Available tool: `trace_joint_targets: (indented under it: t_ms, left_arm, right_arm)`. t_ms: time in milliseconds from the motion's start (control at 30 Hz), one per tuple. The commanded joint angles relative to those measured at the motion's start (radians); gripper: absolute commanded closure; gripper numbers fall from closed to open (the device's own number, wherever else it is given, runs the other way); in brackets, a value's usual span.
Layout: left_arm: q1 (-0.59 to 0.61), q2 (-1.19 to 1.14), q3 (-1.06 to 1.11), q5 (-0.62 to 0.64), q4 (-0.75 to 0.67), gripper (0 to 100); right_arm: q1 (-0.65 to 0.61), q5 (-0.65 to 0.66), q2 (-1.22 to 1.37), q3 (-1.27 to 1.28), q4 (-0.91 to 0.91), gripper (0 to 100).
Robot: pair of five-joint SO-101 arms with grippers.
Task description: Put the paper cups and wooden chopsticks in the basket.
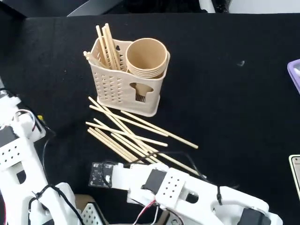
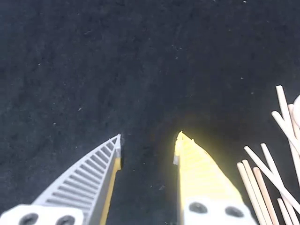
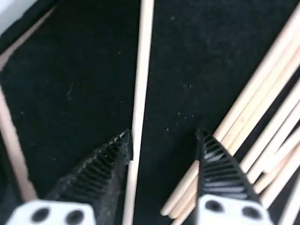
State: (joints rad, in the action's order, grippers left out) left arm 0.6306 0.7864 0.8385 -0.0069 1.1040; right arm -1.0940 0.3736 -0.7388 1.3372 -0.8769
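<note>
A beige slotted basket stands upright at the table's far centre. It holds stacked paper cups and several wooden chopsticks. Several more loose chopsticks lie fanned on the black cloth in front of it. My right gripper is open just above that pile: one chopstick runs beside one black finger, and a bundle lies past the other. The right arm stretches across the near edge. My left gripper is open over bare cloth, with chopstick ends off to one side.
The left arm stands at the near left corner. A purple object pokes in at the right edge, and a pale item lies lower on that edge. Black cloth stretches to the right of the basket.
</note>
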Motion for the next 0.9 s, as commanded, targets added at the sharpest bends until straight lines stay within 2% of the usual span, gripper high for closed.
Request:
trace_joint_targets:
  t_ms: [0, 233, 333, 433, 533, 600, 867]
  left_arm:
    - [0.033, 0.014, -0.073, 0.002, 0.008, 81]
    - [0.027, 0.014, -0.077, 0.0, 0.038, 81]
    - [0.028, 0.014, -0.074, 0.0, 0.038, 81]
    - [0.025, 0.014, -0.07, 0.0, 0.038, 81]
    - [0.018, 0.014, -0.074, 0.0, 0.038, 81]
    - [-0.004, 0.014, -0.076, 0.005, 0.038, 81]
    - [-0.05, 0.014, -0.061, 0.008, 0.038, 81]
  right_arm:
    - [-0.011, -0.008, -0.027, -0.007, 0.021, 78.7]
    - [0.002, -0.011, -0.027, -0.008, -0.018, 78.7]
    - [0.077, 0.009, -0.028, -0.01, -0.015, 78.6]
    - [0.161, 0.092, -0.028, -0.01, -0.015, 78.2]
    - [0.196, 0.109, -0.028, -0.008, -0.015, 73.4]
    - [0.206, 0.114, -0.028, -0.004, -0.015, 71.7]
    - [0.189, 0.141, -0.028, -0.004, -0.02, 77.1]
